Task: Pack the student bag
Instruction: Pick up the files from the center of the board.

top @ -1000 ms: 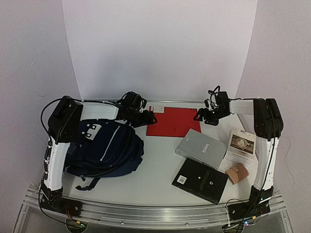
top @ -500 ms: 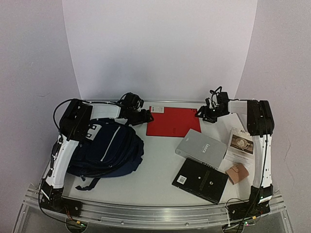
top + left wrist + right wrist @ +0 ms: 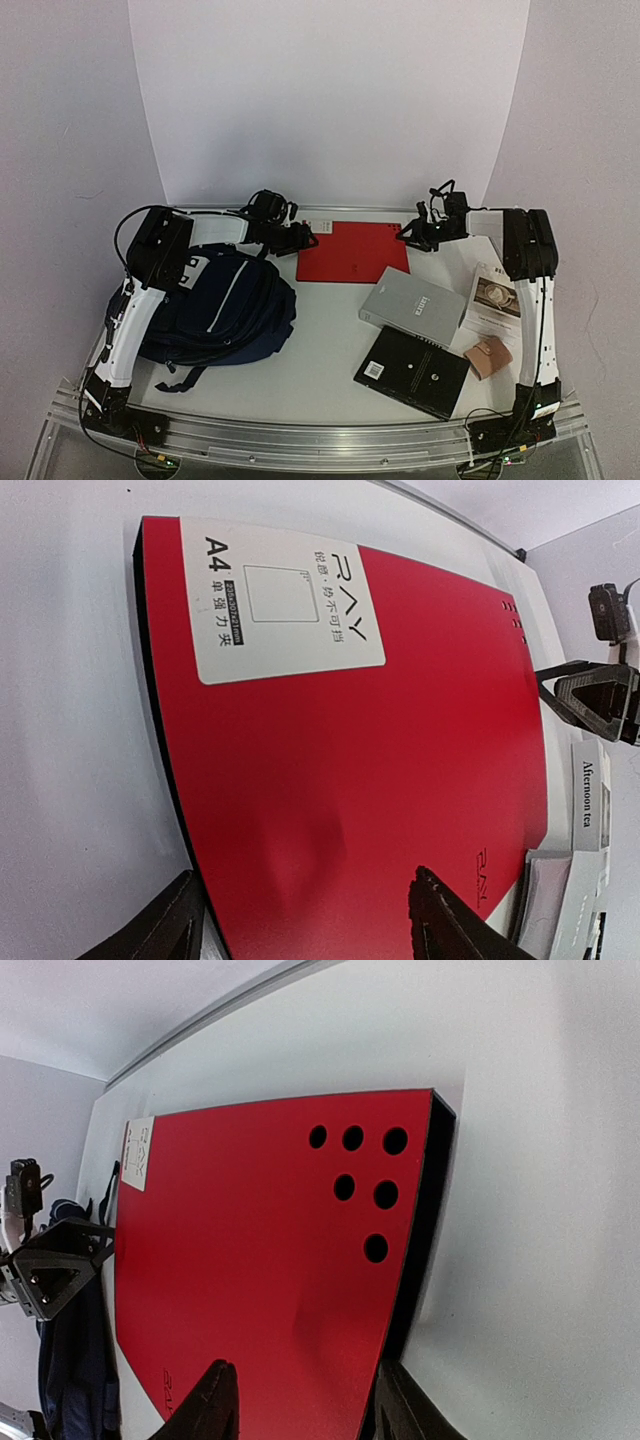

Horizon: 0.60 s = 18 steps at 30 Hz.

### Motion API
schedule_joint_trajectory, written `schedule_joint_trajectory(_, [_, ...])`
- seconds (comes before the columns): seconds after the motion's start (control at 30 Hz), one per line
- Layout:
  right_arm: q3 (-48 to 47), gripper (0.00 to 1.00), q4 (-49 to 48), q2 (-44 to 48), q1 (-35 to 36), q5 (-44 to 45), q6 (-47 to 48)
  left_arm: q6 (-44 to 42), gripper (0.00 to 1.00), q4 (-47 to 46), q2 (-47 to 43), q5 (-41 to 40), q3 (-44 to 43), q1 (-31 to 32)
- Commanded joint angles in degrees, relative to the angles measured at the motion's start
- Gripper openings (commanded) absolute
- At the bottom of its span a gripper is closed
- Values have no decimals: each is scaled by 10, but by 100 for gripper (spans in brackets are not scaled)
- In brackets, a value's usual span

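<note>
The student bag [image 3: 215, 305], a dark navy backpack with thin white stripes, lies at the left of the table. A red A4 folder [image 3: 352, 252] lies flat at the back middle. My left gripper [image 3: 305, 238] is at the folder's left edge and open. In the left wrist view one of its fingers [image 3: 160, 930] is off the edge of the folder [image 3: 350, 760] and the other is over the red cover. My right gripper [image 3: 408, 234] is at the folder's right end and open. In its wrist view the jaws [image 3: 305, 1410] straddle the black edge of the folder [image 3: 260, 1240] near the punched holes.
A grey book [image 3: 414, 302] and a black book [image 3: 412, 371] lie right of centre. An "Afternoon tea" booklet [image 3: 497, 298] and a small tan pouch [image 3: 490, 357] are at the right. The white back wall stands just behind the folder.
The right gripper has moved left onto the folder's right end and its jaws have narrowed. The left gripper's jaws have narrowed a little at the folder's left edge.
</note>
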<state>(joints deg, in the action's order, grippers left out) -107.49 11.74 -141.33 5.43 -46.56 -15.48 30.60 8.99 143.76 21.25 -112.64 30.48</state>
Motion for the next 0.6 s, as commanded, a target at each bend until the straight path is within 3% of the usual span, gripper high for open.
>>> schedule_joint_trajectory(0.0, [36, 40, -72, 57, 2, -62, -38, 8, 70, -12, 3, 20, 10, -1])
schedule_joint_trajectory(0.2, [76, 35, -158, 97, 2, -110, -90, 5, 69, -18, -9, 24, 22, -1])
schedule_joint_trajectory(0.57, [109, 22, -203, 127, 13, -148, -121, 15, 65, -63, -23, 65, 53, -1])
